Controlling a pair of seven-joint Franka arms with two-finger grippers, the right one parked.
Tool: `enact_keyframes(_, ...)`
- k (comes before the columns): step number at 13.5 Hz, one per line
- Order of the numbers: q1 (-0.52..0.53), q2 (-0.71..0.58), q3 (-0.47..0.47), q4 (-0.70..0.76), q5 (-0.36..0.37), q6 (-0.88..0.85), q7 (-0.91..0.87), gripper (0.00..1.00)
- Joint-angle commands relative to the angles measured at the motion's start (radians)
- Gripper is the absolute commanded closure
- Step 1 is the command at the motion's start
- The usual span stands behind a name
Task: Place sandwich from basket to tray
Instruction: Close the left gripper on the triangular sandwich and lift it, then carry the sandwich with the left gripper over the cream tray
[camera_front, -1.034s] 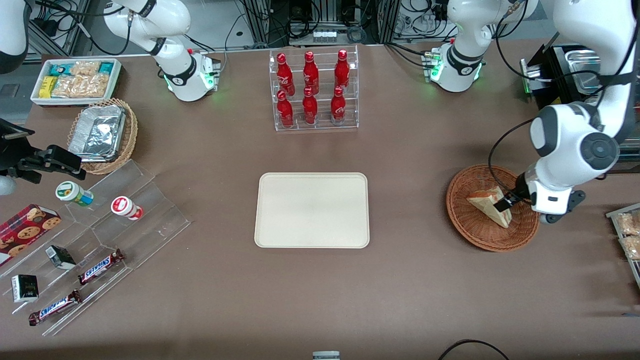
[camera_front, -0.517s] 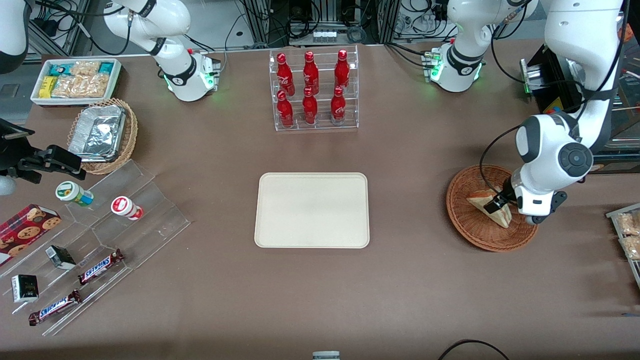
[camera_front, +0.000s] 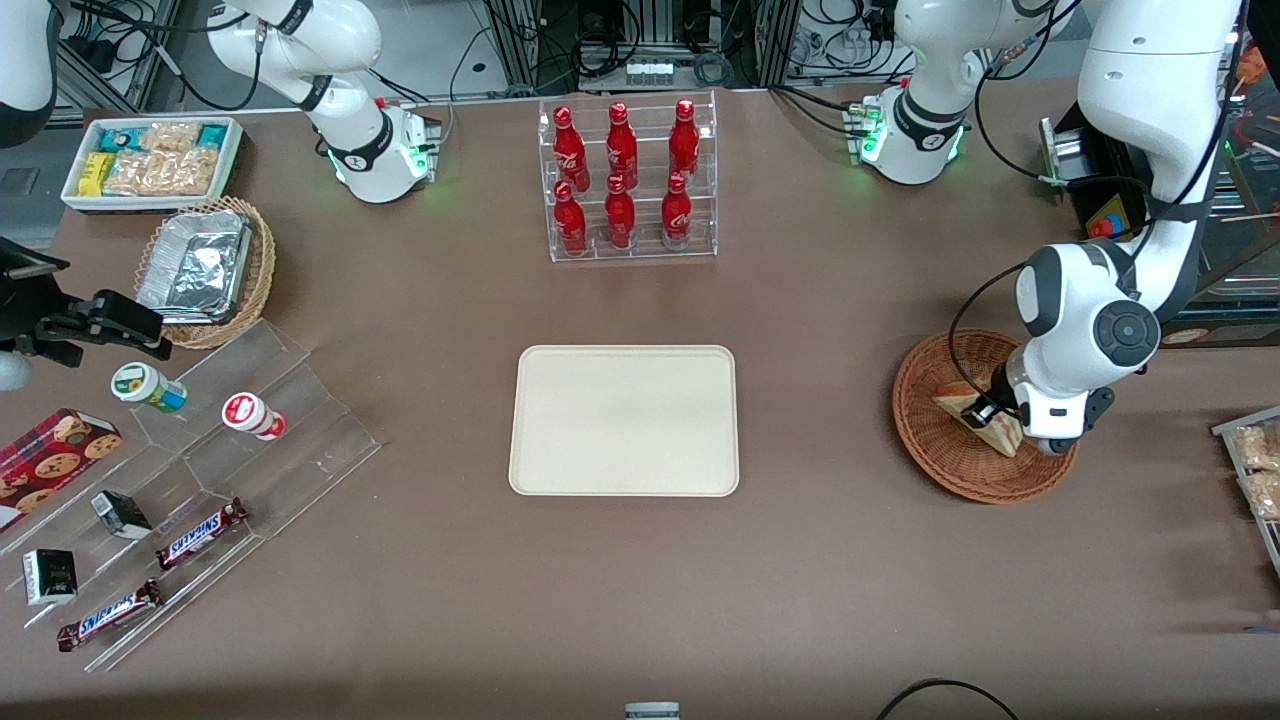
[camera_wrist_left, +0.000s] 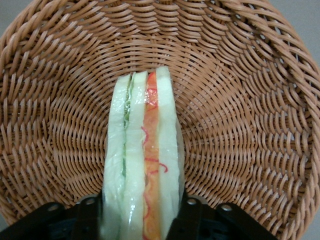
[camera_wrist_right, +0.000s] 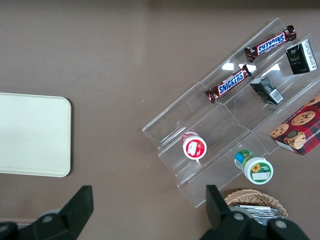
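1. We see the small triangular sandwich of pale white bread (camera_wrist_left: 141, 165) standing on edge in the round reddish-brown woven wicker basket (camera_front: 940, 450), its cut face showing green, orange and red filling between the slices.
2. We find the left arm's black two-finger gripper (camera_wrist_left: 141, 220) down inside the basket, with one finger (camera_wrist_left: 89, 216) on each broad face of the sandwich; the fingers are narrowed to the wedge's thickness and touch the bread on both sides, so the gripper holds the sandwich.
3. In the front view we see the gripper (camera_front: 985, 412) low over the basket's middle, with the white wrist of the left arm (camera_front: 1075, 340) covering part of the basket's rim.
4. We place the basket on the brown table (camera_front: 820, 580) toward the working arm's end, well apart from the large flat cream-beige rectangular tray (camera_front: 624, 420), which lies at the table's middle with nothing on it.
5. Farther from the front camera than the tray, we see a clear acrylic rack of six red bottles (camera_front: 628, 180).
6. Toward the parked arm's end we see a stepped clear acrylic stand (camera_front: 300, 420) with chocolate bars (camera_front: 202, 532) and small tubs, a lighter tan wicker basket of silver foil containers (camera_front: 205, 268), and a white bin of snack packets (camera_front: 152, 160).
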Motion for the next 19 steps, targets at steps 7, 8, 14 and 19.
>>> enact_keyframes(7,-0.191,-0.058,-0.007,0.221,0.035,-0.301,-0.003,0.52)
enact_keyframes(8,-0.223,-0.057,-0.007,0.227,0.035,-0.303,-0.006,0.53)
enact_keyframes(14,-0.410,0.052,-0.025,0.347,0.020,-0.276,0.005,0.65)
enact_keyframes(19,-0.512,0.166,-0.029,0.468,0.014,-0.246,0.005,0.65)
